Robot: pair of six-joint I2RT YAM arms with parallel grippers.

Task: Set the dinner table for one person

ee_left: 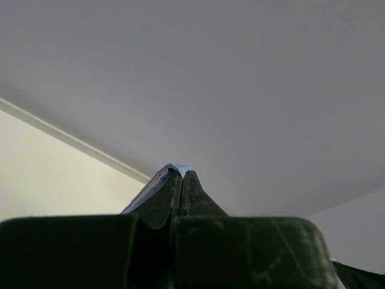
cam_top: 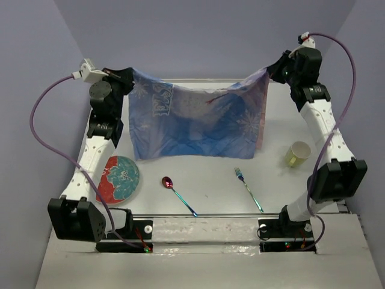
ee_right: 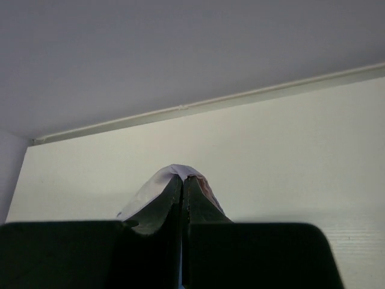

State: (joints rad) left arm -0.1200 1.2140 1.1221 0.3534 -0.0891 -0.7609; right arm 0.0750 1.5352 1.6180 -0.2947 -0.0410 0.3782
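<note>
Robot lab: white table (cam_top: pixel 210 174), plain walls (cam_top: pixel 198 36)

Two matching arms here: the left arm (cam_top: pixel 90 158) and the right arm (cam_top: pixel 328 123) both wear white shells on the long links, with chunky black housings at every joint. A lilac cable (cam_top: pixel 41 117) loops off the left one and a twin cable (cam_top: pixel 353 78) off the right, each ending in a white plug (cam_top: pixel 86 69). The black base plates (cam_top: pixel 129 232) at the near edge show red and green wiring. Close up, the left gripper (ee_left: pixel 181 174) and the right gripper (ee_right: pixel 182 179) have dark, tapered, scuffed jaws.
</note>
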